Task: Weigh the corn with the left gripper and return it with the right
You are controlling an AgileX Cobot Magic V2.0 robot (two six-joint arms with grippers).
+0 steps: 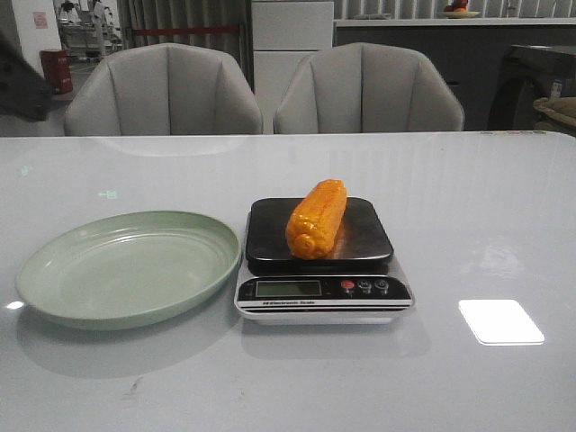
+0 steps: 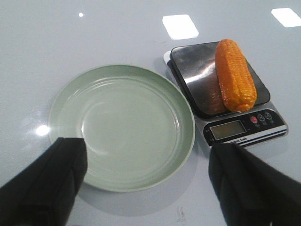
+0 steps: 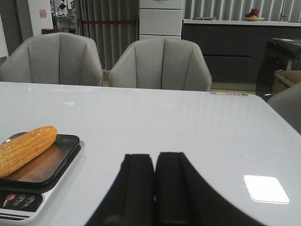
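While the corn (image 1: 317, 219) is lying on the black platform of the scale (image 1: 320, 288), its long axis running from the display side back toward the far edge, the right gripper (image 3: 154, 170) is held well above the table beside the scale with its jaws pressed together and holding nothing. The left gripper (image 2: 149, 181) is hanging spread wide above the green plate (image 2: 184, 141), also empty. The next pick judged to be the right arm's, the corn is lying to its left.
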